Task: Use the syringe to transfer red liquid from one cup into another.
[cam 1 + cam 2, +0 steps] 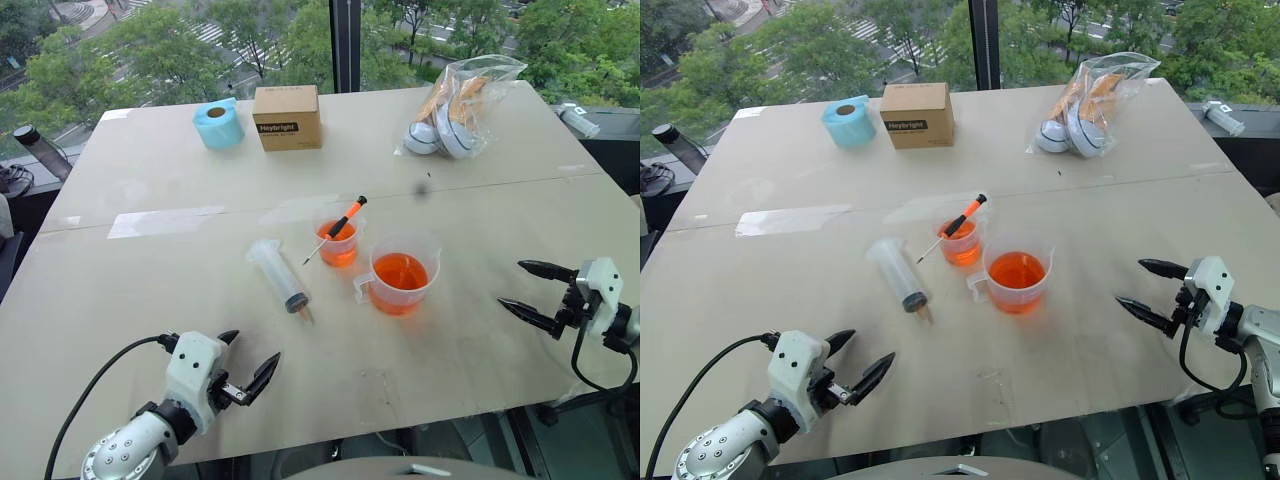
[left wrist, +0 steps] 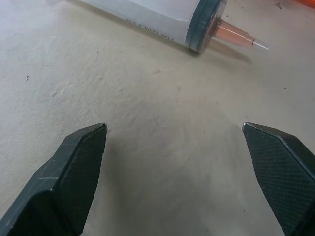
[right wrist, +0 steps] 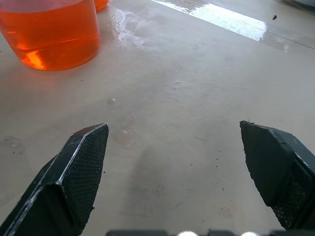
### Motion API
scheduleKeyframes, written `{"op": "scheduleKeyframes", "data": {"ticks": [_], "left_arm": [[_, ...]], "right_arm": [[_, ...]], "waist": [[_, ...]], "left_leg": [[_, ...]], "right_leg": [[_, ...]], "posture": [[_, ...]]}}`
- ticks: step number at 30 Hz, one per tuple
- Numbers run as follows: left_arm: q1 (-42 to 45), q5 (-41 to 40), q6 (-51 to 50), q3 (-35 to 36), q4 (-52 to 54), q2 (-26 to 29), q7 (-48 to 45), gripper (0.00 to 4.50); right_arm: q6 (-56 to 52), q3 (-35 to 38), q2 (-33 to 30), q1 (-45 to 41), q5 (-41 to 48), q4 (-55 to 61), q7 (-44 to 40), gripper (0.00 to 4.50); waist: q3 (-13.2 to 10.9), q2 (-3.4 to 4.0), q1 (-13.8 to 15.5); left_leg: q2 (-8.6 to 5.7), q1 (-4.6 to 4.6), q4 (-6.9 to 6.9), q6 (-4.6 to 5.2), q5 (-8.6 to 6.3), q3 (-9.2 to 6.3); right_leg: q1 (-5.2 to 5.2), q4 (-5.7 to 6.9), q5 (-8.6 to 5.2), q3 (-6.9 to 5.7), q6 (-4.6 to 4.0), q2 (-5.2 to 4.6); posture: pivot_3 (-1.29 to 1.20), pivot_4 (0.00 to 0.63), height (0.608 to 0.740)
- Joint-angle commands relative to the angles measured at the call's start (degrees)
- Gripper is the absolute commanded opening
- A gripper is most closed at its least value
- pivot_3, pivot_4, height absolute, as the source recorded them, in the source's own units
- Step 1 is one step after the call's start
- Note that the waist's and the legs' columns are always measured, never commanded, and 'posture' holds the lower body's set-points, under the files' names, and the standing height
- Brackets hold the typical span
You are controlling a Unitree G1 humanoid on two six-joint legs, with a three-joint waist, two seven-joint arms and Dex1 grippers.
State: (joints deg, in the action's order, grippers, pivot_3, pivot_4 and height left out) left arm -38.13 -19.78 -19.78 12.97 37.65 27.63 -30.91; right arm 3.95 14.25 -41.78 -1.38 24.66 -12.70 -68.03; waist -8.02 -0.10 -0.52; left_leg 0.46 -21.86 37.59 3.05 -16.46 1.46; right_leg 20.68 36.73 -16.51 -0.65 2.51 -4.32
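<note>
Syringe [image 1: 279, 276] (clear cylindrical plastic barrel) lies flat.

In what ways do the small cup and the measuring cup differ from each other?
The small cup is narrow and plain; the measuring cup is wider, with a handle and a spout. A screwdriver rests across the small cup; nothing stands in the measuring cup. The small cup stands farther from the robot. Both are clear, upright and hold red liquid.

Syringe, two cups, red liquid.
Clear syringe [image 1: 279, 277] lying flat, orange nozzle toward the near edge, seemingly empty; small beaker [image 1: 338, 243] and handled measuring cup [image 1: 399, 275] upright beside it, both holding red liquid [image 1: 399, 271].
</note>
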Motion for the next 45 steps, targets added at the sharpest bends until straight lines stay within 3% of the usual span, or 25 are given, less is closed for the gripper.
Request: {"op": "scheduleKeyframes", "data": {"ticks": [1, 27, 37, 45], "left_arm": [[-0.63, 0.75, 1.77, 0.75, 0.97, 0.31, -0.54, 4.50], [-0.52, 2.12, 6.79, 1.24, -1.78, -0.69, -2.81, 4.50], [3.62, -12.89, -1.09, 12.16, 3.13, 11.07, -13.30, 4.50], [12.07, -24.97, -10.80, 21.70, 6.75, 20.55, -13.75, 4.50]], "right_arm": [[1.03, 0.72, -0.87, -1.06, -0.18, -1.10, -0.55, 4.47], [3.51, 0.35, -1.48, -6.05, -2.01, -5.60, -1.93, 4.47], [-15.84, -7.68, -7.40, -29.22, -0.07, 2.75, -6.69, 4.47], [-22.77, -23.90, 2.84, -51.53, -7.02, 4.48, -6.91, 4.47]], "waist": [[0.00, 0.00, -0.01], [-0.01, 0.00, -0.05], [-0.20, 0.18, -0.26], [-0.35, 0.09, -0.36]], "left_leg": [[0.00, 0.00, 0.00, 0.00, 0.00, 0.00], [0.00, 0.01, 0.00, -0.02, 0.01, 0.00], [0.01, -0.04, 0.07, -0.08, 0.05, -0.08], [0.01, -0.58, 0.09, -0.51, 0.29, -0.15]], "right_leg": [[0.00, 0.00, 0.00, 0.00, 0.00, 0.00], [-0.01, 0.01, 0.00, 0.00, 0.01, 0.01], [0.06, 0.06, 0.02, -0.05, 0.03, 0.02], [0.61, 0.10, 0.12, -0.14, 0.20, 0.03]], "posture": [[0.00, 0.150, 0.740], [0.00, 0.150, 0.740], [0.00, 0.150, 0.740], [0.00, 0.150, 0.740]]}}
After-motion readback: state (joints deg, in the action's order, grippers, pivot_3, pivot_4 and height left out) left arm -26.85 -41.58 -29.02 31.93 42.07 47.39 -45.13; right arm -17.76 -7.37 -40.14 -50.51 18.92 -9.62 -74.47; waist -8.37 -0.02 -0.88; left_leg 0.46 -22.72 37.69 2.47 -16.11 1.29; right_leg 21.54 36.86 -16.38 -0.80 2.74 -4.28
